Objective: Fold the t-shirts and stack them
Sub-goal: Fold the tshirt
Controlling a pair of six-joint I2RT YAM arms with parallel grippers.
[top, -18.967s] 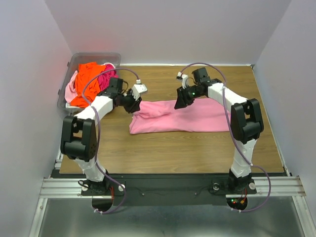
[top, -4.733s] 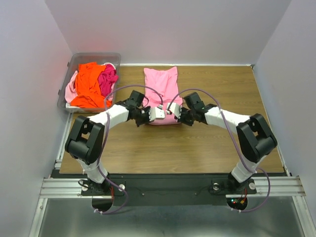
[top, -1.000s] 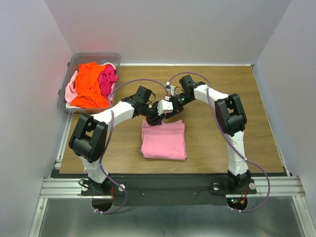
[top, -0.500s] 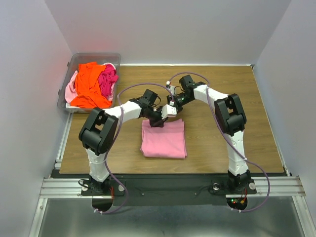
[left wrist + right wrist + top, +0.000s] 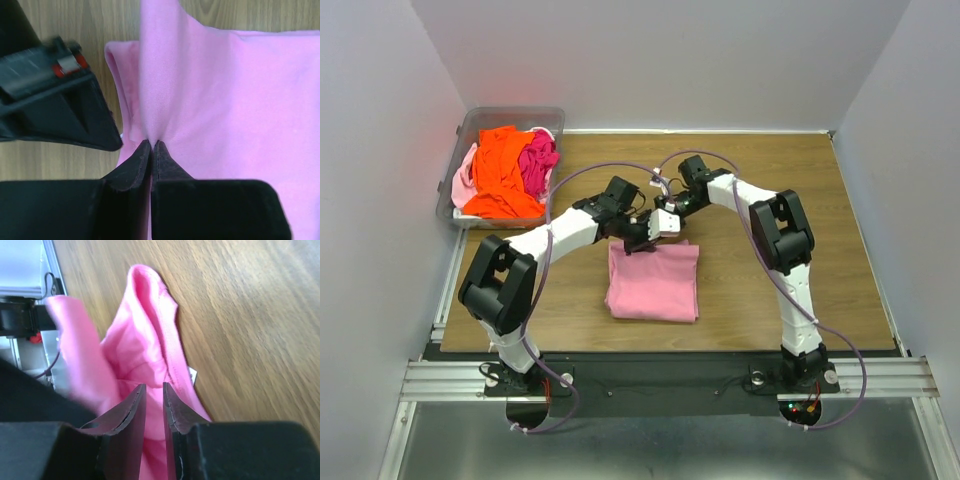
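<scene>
A wooden table (image 5: 790, 200) seen from above, closed in by white walls (image 5: 650, 60) on the left, right and far sides. A folded light pink t-shirt (image 5: 653, 285) lies flat near the middle of the table, closer to the near edge. Bare wood stretches to its right and beyond it, and a narrower strip lies to its left.

Both arms meet over the shirt's far edge. The left claw (image 5: 151, 144) is clenched, its fingertips (image 5: 140, 157) pressed together on a raised ridge of pink cloth. The right claw (image 5: 154, 386) stands just beside it, jaws nearly together with no cloth pinched between them. That edge lifts off the wood.

In the far left corner sits a clear plastic bin (image 5: 510, 112) heaped with crumpled shirts: an orange t-shirt (image 5: 500, 175) on top, a hot pink t-shirt (image 5: 538, 158) to its right, and a pale pink t-shirt (image 5: 463, 182) spilling over the left wall.
</scene>
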